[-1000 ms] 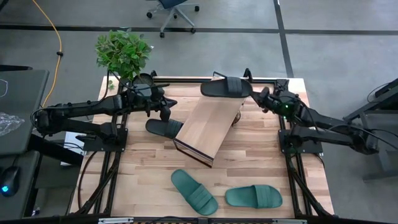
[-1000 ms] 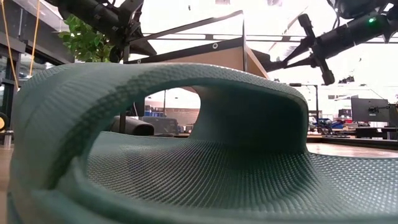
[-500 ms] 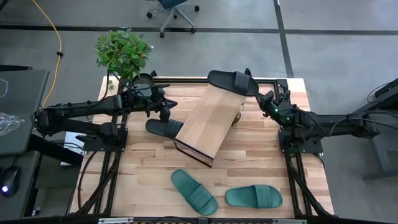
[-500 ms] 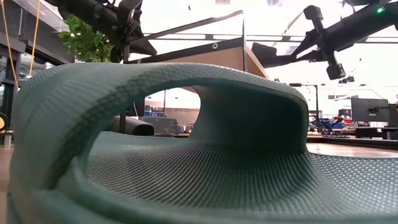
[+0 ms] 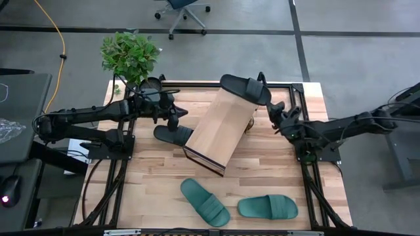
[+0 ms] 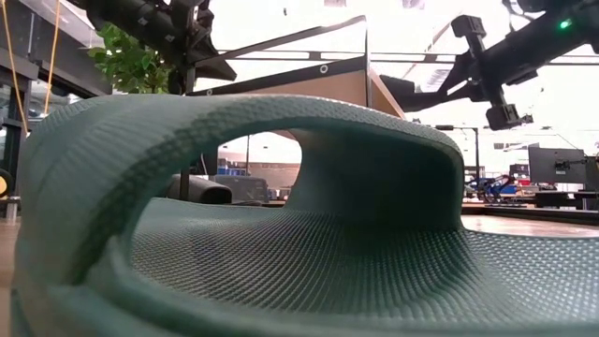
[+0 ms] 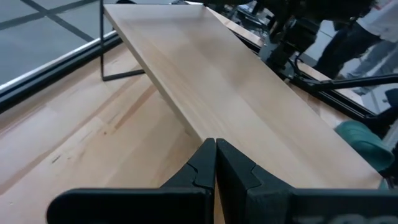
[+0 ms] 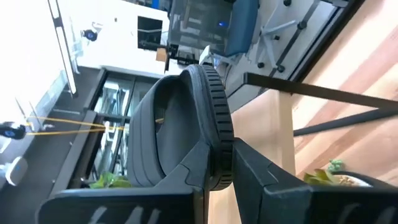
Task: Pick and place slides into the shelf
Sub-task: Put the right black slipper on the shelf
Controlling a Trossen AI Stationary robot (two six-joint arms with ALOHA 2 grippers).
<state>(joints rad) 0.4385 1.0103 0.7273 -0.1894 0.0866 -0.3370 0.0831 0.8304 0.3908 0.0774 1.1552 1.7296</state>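
Note:
One black slide [image 5: 244, 87] lies slanted over the high far end of the shelf [image 5: 220, 131], a sloping light-wood board. My right gripper [image 5: 273, 109] is at that slide's right end, shut on it. The other black slide [image 5: 170, 136] lies flat on the table against the shelf's left side. My left gripper [image 5: 174, 118] hovers shut well above it, and its wrist view shows the shut fingers [image 7: 216, 149] facing the board [image 7: 236, 93]. Two teal slides [image 5: 205, 201] [image 5: 268, 207] lie sole-down near the table's near edge; one of them [image 6: 281, 215] fills the low view. My right gripper holds the black slide by the sole's end [image 8: 219, 140], pinched between the two fingers [image 8: 186, 177] across the sole's thickness. It comes level from the table's right side. The slide stretches away from the fingers over the shelf's top edge [image 5: 230, 93]; whether it rests there I cannot tell.
A potted plant [image 5: 130, 54] stands at the table's far left corner. Dark frame rails [image 5: 308, 177] run along both table sides. Bare tabletop [image 5: 262, 164] lies between the shelf and the teal slides.
My right gripper has drawn back toward the table's near edge and turned, its arm now reaching in lower from the right. The black slide it holds has swung from lying along the far edge to slanting across the shelf's top. The left arm has kept still.

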